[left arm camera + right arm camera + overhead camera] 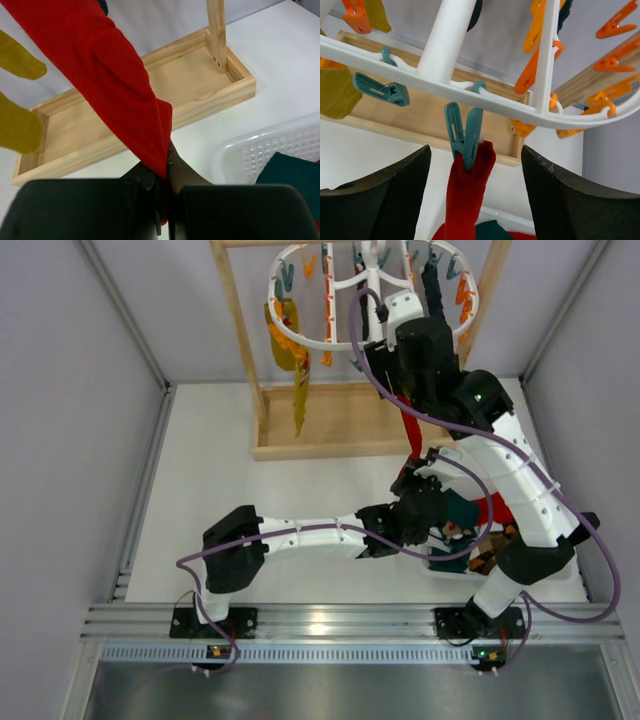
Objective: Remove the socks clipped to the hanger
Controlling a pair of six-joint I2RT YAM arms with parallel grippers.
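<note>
White tabletop [200,470] all round, boxed in by plain grey walls [60,390], with a metal rail [330,620] run along the near edge where the arms are bolted down. At the back a light wooden stand [330,430] is parked, and its tray-shaped base is seen up close from the left wrist.

The hanger [290,338] is hung from that stand, with orange and teal pegs dangling under it. Yellow socks [290,350] are clipped on its left side and a dark sock [432,290] at the far right.

A white plastic basket [250,150] is sat on the table by the right arm's base. A dark teal sock [292,172] is lying in it, and a bit of red fabric [492,508] can be made out next to that; some patterned socks can be seen in there too.

The red sock [110,85] is stretched between hanger and left gripper. Its top is clamped in a teal peg [464,135] and its lower end is pinched tight by the left gripper [165,185], whose jaws are pressed together on the fabric, up in the air near the basket.

The right gripper [476,150] is raised right under the hanger, jaws spread wide on either side of that peg and the sock's top. Neither finger is seen touching them.
</note>
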